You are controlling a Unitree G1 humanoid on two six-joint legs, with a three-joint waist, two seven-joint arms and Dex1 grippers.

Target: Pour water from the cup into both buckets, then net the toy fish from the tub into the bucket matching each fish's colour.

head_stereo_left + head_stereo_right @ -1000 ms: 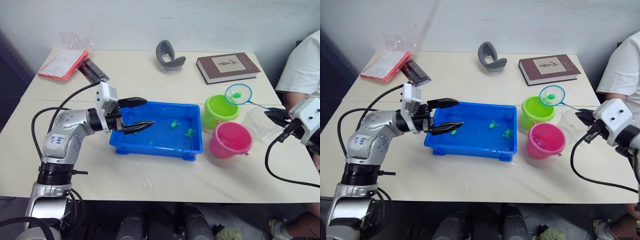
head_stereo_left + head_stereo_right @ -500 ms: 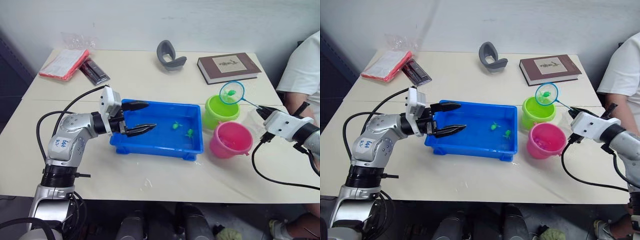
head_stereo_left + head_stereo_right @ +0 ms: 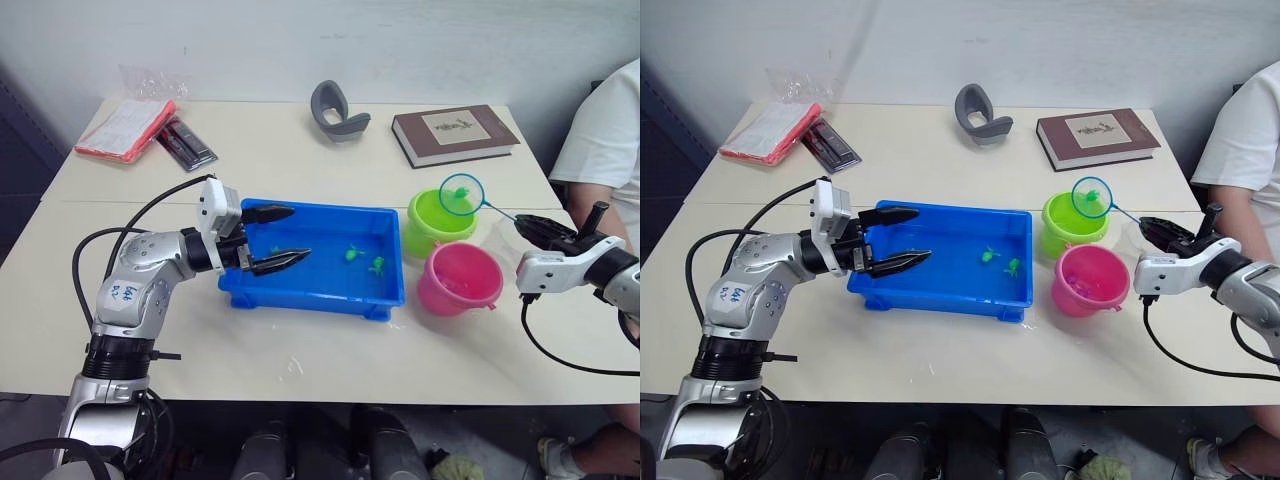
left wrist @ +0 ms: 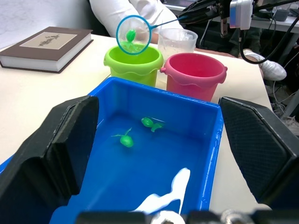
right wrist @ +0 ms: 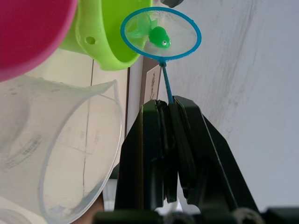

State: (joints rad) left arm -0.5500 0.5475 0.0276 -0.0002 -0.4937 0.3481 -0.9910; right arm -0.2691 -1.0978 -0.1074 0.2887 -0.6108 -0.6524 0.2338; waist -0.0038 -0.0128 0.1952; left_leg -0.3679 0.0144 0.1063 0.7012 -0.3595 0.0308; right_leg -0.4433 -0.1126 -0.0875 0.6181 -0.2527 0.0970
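Note:
The blue tub [image 3: 330,209] sits mid-table with two green toy fish [image 3: 352,254] [image 3: 378,265] in its right half. My left gripper [image 3: 281,238] hangs open over the tub's left end. Right of the tub stand the lime green bucket [image 3: 433,226] and, nearer, the pink bucket [image 3: 458,281]. The clear cup [image 3: 505,240] stands right of them. My right gripper [image 3: 530,224] is shut on the handle of the net [image 3: 461,194], which hovers over the green bucket's far right rim. A green fish [image 5: 159,36] lies in the net's mesh.
A brown book [image 3: 455,133] and a grey curved object [image 3: 335,108] lie at the table's back. A red packet [image 3: 125,128] and a dark bar [image 3: 185,143] lie at the back left. A person in a white shirt [image 3: 605,140] sits at the right edge.
The net with its green fish has shifted slightly left and lower, toward the green bucket, as my right wrist turned. My left gripper has stayed open over the tub.

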